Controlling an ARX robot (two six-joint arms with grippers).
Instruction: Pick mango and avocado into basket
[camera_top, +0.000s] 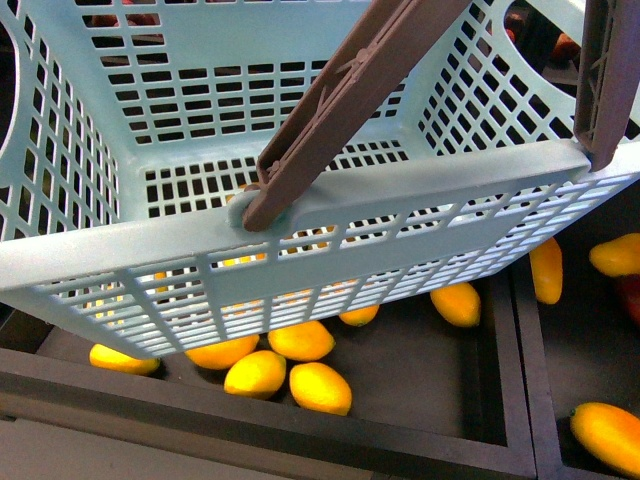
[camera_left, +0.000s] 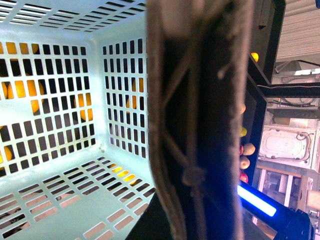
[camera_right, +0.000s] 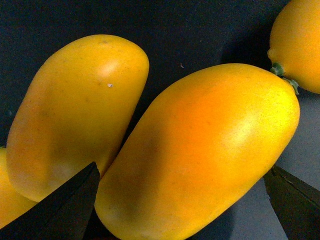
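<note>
mango (camera_right: 200, 155): long yellow oval, lying on its side on a dark floor. It fills most of the right wrist view.
right gripper (camera_right: 181, 170): jaws spread wide, one dark tip on each side of the mango. They look open around it, not clamped.
neighbours: a second yellow fruit (camera_right: 75, 115) sits just beside the mango, and a third one (camera_right: 297, 45) with a little green stem end is near its other end. Can't tell if any of them actually touch.
basket (camera_top: 400, 195): light turquoise with slotted walls and floor. It's tilted and up off the tray, and takes up most of the front view from 9 o'clock round to 3.
handles: two grey-brown ones. One handle (camera_top: 350, 90) crosses the basket from its pivot on the near rim up toward 1 o'clock. The other handle (camera_top: 608, 80) hangs at the 2 o'clock corner.
left gripper: only its dark tips show, at the bottom of the left wrist view, so can't tell how the jaws stand. The left wrist view is mostly a blurry handle right against the lens, with the basket's inside next to it.
tray (camera_top: 430, 370): dark, with a divider. A bunch of yellow fruit (camera_top: 300, 340) lies at the basket's 6 o'clock, partly under it.
side compartment: a few more yellow ones (camera_top: 610, 435) at 4 o'clock, past the divider.
</note>
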